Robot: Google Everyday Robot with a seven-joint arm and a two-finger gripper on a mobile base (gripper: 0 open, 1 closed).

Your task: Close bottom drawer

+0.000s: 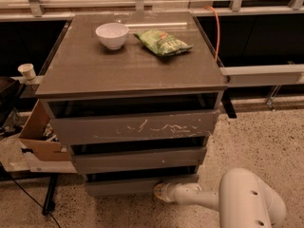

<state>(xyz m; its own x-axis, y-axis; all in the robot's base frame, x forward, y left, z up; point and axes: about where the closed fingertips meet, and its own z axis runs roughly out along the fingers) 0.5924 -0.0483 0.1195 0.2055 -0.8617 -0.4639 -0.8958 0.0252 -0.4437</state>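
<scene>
The bottom drawer (137, 185) is the lowest of three grey-brown fronts, a low plain panel with a thin dark gap above it, standing out a little from the cabinet. My gripper (160, 191) is at the end of the white arm (223, 201), low by the floor, pressed against the right part of that front panel. Above it are the middle drawer (137, 159) and the tall top drawer (135, 127) with white scratches, both slightly out.
On the cabinet top stand a white bowl (112, 35) and a green chip bag (163, 42). A cardboard box (40, 134) sits to the cabinet's left, with a paper cup (27, 71) beyond. An orange cable (216, 30) hangs at the back right. The floor is speckled terrazzo.
</scene>
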